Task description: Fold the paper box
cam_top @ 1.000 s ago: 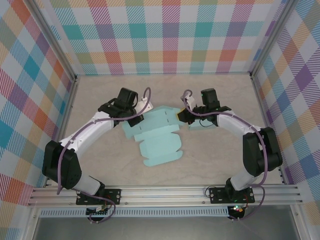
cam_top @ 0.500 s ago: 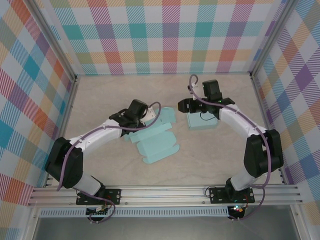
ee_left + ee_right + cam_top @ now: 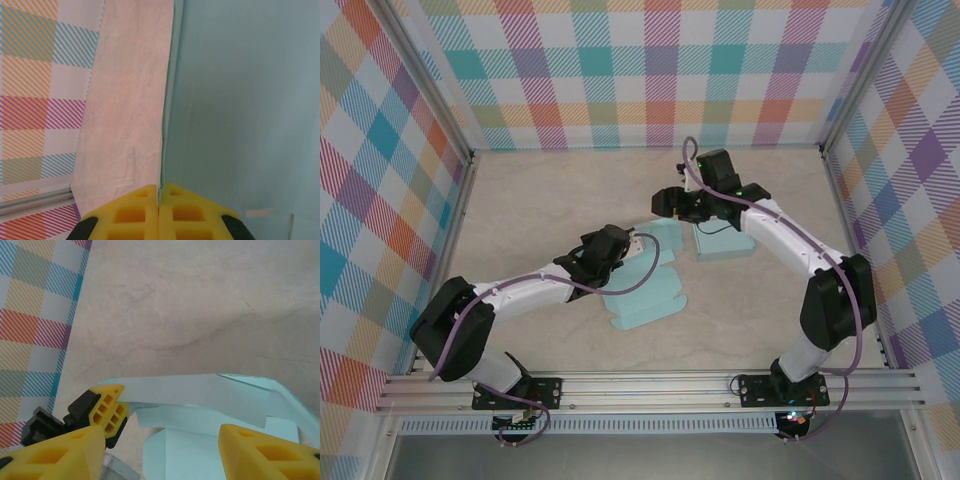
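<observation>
teal paper box (image 3: 645,300) partly hidden under the left claw (image 3: 159,190) pinching its edge; right claw (image 3: 160,434) spread open.

Edge of the paper box (image 3: 650,300) between the left gripper's (image 3: 159,194) jaws; its flap just ahead of the right gripper's (image 3: 165,450) jaws.

Pale beige tabletop (image 3: 540,200), veined faintly like marble. Closed in on three sides by checked walls in orange, teal, pink, purple and white: back wall (image 3: 660,70), left wall (image 3: 370,200), right wall (image 3: 910,180). Silver metal posts (image 3: 430,85) slanting up at both back corners. Along the near edge, a grooved aluminium rail (image 3: 650,390), running side to side. From the left wrist, the same checks beside the tabletop, with a metal strip (image 3: 35,200) at the lower left.
</observation>
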You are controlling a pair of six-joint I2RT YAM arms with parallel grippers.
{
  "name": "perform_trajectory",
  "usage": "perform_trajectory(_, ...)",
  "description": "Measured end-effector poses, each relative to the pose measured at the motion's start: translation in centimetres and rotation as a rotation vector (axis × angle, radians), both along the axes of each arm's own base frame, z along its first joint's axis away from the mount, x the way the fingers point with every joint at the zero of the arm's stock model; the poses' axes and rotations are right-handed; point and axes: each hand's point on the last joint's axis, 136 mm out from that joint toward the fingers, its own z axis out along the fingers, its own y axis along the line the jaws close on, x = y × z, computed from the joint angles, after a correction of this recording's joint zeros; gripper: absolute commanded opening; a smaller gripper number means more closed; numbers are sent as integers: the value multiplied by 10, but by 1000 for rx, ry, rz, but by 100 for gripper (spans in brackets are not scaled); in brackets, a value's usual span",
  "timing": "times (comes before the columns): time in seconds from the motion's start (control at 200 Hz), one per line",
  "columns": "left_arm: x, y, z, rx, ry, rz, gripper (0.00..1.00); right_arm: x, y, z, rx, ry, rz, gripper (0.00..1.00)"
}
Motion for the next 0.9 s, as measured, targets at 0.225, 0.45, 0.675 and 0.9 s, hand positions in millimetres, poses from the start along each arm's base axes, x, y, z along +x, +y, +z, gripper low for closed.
perform_trajectory(0.225, -2, -2, 2, 17, -53, -4, 4, 14, 13, -32, -69, 72, -10, 62)
perform_trajectory(0.45, 1, -6, 10, 9, -103, -7, 4, 12, 15, -52, -90, 139, -21, 63)
perform_trajectory(0.675, 1, -10, 13, 3, -124, -5, 4, 4, 27, -49, -49, 163, 5, 58)
perform_trajectory(0.9, 1, -14, 8, 20, -134, 1, 4, 2, 25, -60, -47, 186, -16, 36)
